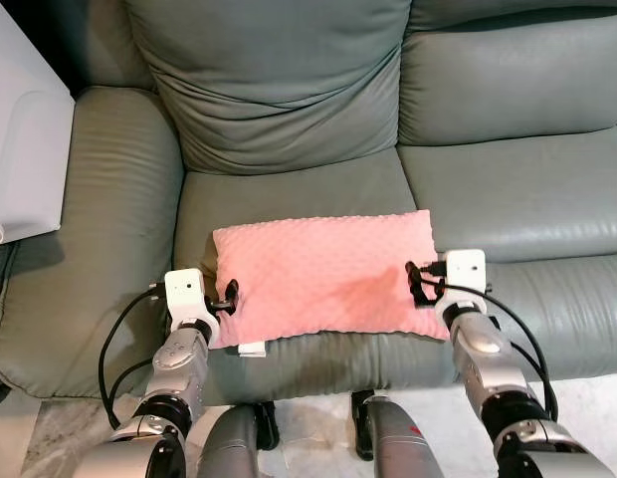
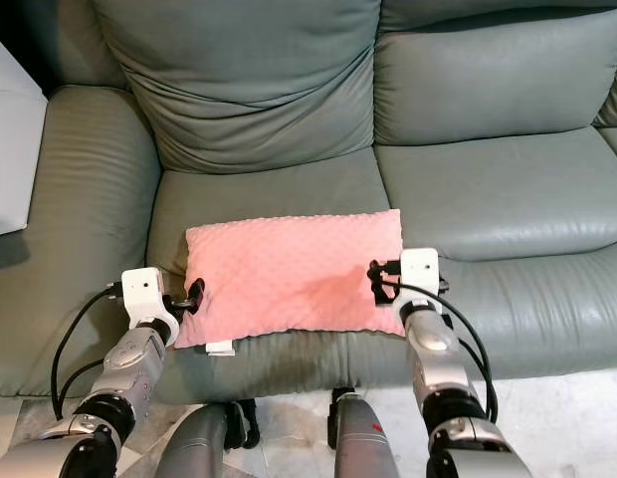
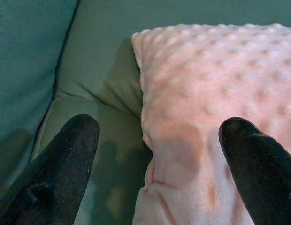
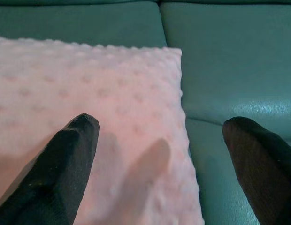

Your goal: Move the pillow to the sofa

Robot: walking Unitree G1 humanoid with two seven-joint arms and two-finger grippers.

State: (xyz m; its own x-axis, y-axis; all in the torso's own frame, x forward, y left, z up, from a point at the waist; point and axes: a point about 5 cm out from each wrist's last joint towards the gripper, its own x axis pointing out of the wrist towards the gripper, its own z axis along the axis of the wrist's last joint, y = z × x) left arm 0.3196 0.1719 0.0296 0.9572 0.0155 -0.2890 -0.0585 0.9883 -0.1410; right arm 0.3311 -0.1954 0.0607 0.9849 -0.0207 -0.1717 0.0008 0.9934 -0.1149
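Note:
A pink dimpled pillow [image 1: 323, 274] lies flat on the seat of the grey-green sofa [image 1: 289, 189], near its front edge. My left gripper [image 1: 227, 297] is at the pillow's left end, open, one finger [image 3: 258, 164] over the pillow and the other [image 3: 65, 159] over the seat. At the pillow's right end my right gripper [image 1: 420, 284] is also open, straddling the edge: one finger [image 4: 65, 164] above the pillow, the other [image 4: 263, 164] above the seat. The pillow's corner [image 3: 141, 40] and edge [image 4: 180, 93] show between the fingers.
The sofa's left armrest [image 1: 100, 229] rises beside my left arm, and a back cushion [image 1: 279, 80] stands behind the pillow. A white object [image 1: 20, 139] sits at the far left. A second seat cushion [image 1: 527, 189] stretches to the right. Pale floor [image 1: 308, 438] lies below.

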